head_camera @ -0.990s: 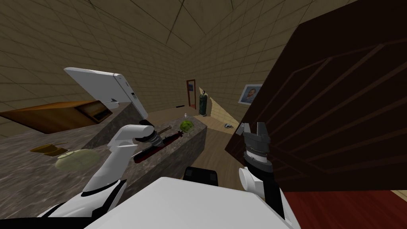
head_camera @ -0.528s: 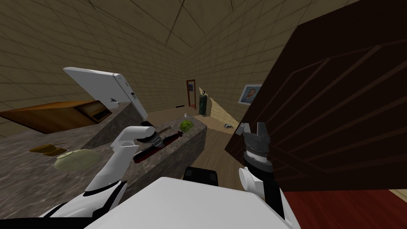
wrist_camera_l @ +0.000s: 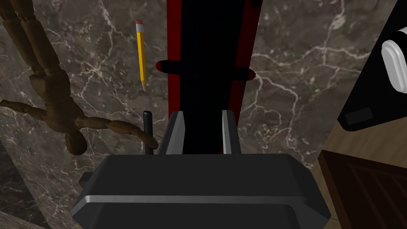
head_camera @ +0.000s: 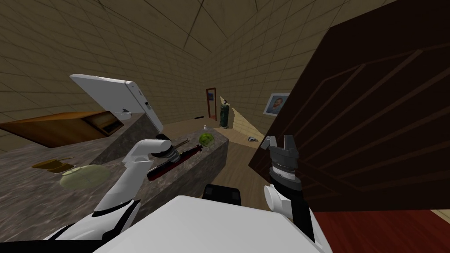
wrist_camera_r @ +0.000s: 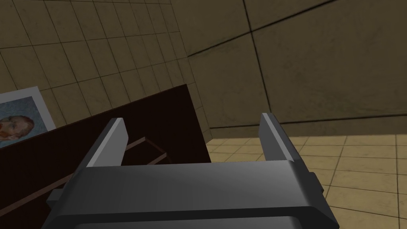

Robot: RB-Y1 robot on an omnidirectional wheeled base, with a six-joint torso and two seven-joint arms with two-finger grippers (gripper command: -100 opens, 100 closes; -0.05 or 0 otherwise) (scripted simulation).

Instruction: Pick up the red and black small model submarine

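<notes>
The robot's left arm reaches over a dark marbled counter (head_camera: 26,211). Its left gripper (head_camera: 177,157) is down at the middle of a long red and black model submarine (head_camera: 159,170) that lies there. Just beyond the submarine's far end sits a round green thing (head_camera: 206,139). Further to the robot's left lie a pale green disc (head_camera: 85,175) and a small brown thing (head_camera: 52,165). The right gripper (head_camera: 277,140) is raised, jaws apart, in front of a dark brown panelled surface (head_camera: 373,118). A framed portrait (head_camera: 277,103) hangs on the tiled wall beyond.
</notes>
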